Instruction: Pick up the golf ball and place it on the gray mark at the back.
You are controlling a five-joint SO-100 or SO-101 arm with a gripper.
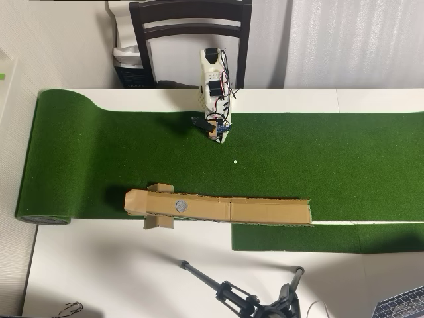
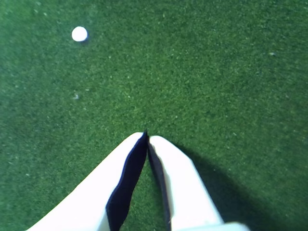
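The turf (image 1: 331, 146) was dark green and a bit speckled. A tiny white dot (image 1: 234, 161) sat on it, and it showed white in the wrist view too. The channel (image 1: 265, 211) was plain brown cardboard. The mark (image 1: 181, 206) on it was gray and round. The arm (image 1: 213, 83) was white with black parts, thin red and black wires and a small blue bit low down. The gripper (image 2: 147, 135) had white fingers with dark navy inner sides. The table (image 1: 119, 265) was white. The chair (image 1: 191, 26) was dark brown, almost black. The tripod (image 1: 232, 291) was black. The curtain (image 1: 358, 40) was pale gray-white with soft stripes.
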